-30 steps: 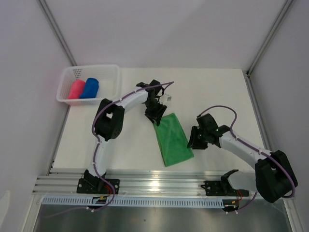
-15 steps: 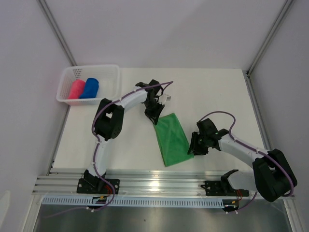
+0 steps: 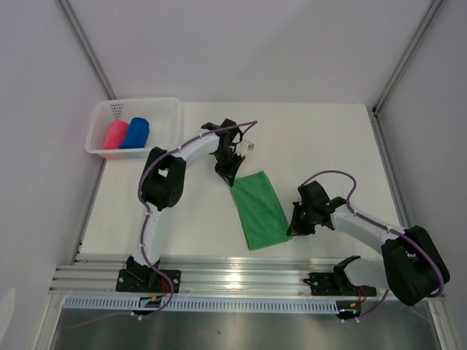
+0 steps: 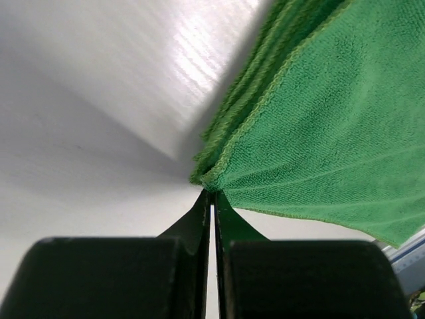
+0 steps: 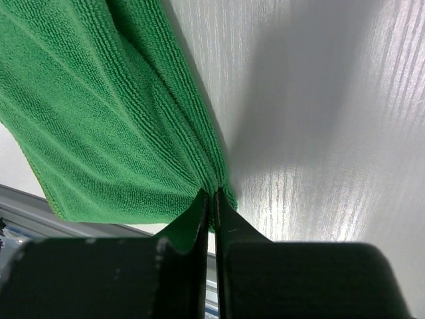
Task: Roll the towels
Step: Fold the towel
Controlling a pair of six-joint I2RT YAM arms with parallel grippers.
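A folded green towel (image 3: 260, 210) lies spread on the white table, between the two arms. My left gripper (image 3: 232, 179) is shut on its far left corner; in the left wrist view the green towel (image 4: 319, 126) bunches right at the left gripper (image 4: 213, 193). My right gripper (image 3: 292, 229) is shut on the near right corner, where the green towel (image 5: 99, 113) pleats into the right gripper (image 5: 212, 193). A pink-red towel (image 3: 115, 135) and a blue towel (image 3: 136, 132) lie rolled side by side in the basket.
The white mesh basket (image 3: 165, 109) stands at the table's far left corner. Grey walls close in the table on three sides, and an aluminium rail (image 3: 241, 273) with the arm bases runs along the near edge.
Both grippers have closed on opposite corners of the green towel. The right gripper came down toward the near right corner, and the left one shifted slightly left, pulling the far edge straighter.
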